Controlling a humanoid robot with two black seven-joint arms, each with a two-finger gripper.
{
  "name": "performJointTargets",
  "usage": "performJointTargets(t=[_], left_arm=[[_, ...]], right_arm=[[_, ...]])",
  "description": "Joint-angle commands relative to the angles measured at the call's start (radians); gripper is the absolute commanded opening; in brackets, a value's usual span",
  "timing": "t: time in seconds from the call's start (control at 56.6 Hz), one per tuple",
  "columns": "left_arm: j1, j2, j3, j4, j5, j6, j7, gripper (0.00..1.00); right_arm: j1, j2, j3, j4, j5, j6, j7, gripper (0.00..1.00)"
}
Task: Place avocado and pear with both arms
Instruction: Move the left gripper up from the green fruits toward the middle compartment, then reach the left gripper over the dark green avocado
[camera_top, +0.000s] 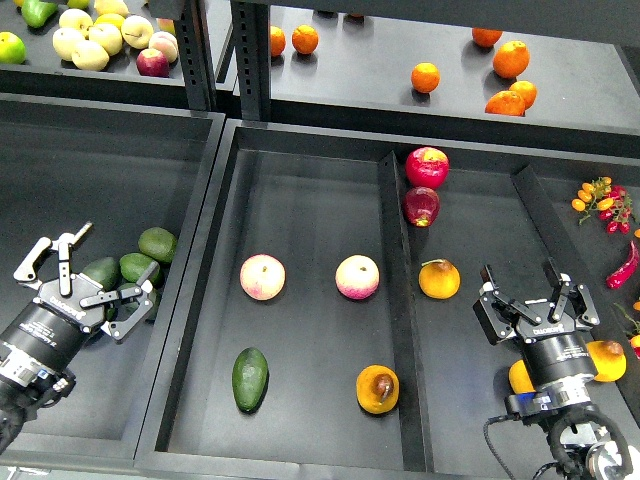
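Note:
The avocado (250, 379) is dark green and oval and lies at the front of the centre tray (300, 210). The pear (378, 389) is yellow-orange with a brown spot and lies to its right, near the divider. My left gripper (95, 268) is open and empty, tilted over the heap of avocados (140, 262) in the left tray. My right gripper (538, 292) is open and empty over the right compartment, between two yellow-orange fruits (439, 279).
Two pale pink-yellow round fruits (262, 277) lie mid tray. Two red apples (427, 167) sit just right of the divider (400, 300). Oranges (426, 77) and apples (100, 35) lie on the back shelves. Chillies and small tomatoes (600, 200) lie far right.

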Motion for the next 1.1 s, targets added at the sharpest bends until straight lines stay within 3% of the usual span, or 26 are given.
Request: performJointTargets(t=[0.0, 0.088, 0.124, 0.336, 0.548, 0.725, 1.078], left_arm=[[-0.043, 0.133, 0.070, 0.001, 0.032, 0.000, 0.000, 0.99], [-0.086, 0.207, 0.126, 0.002, 0.060, 0.000, 0.000, 0.99], [-0.158, 0.272, 0.206, 0.002, 0.078, 0.000, 0.000, 0.99], [-0.345, 0.355, 0.415, 0.004, 0.092, 0.000, 0.000, 0.99], [-0.529, 0.368, 0.628, 0.045, 0.125, 0.000, 0.000, 0.99], [-0.707, 0.368, 0.820, 0.132, 0.170, 0.000, 0.000, 0.99], [-1.036, 0.313, 1.223, 0.185, 0.334, 0.000, 0.000, 0.99]], right_arm=[[-0.004, 0.000, -0.001, -0.001, 0.000, -0.003, -0.004, 1.00], [-0.005, 0.000, 0.001, -0.003, 0.000, -0.010, -0.006, 1.00], [-0.005, 0.000, 0.012, -0.003, 0.002, -0.021, -0.006, 1.00], [0.008, 0.000, 0.064, -0.001, 0.003, -0.076, 0.001, 1.00], [0.045, 0.000, 0.110, 0.000, 0.005, -0.158, 0.001, 1.00], [0.051, 0.000, 0.111, 0.000, 0.005, -0.161, -0.001, 1.00], [0.051, 0.000, 0.113, -0.001, 0.005, -0.162, -0.001, 1.00]])
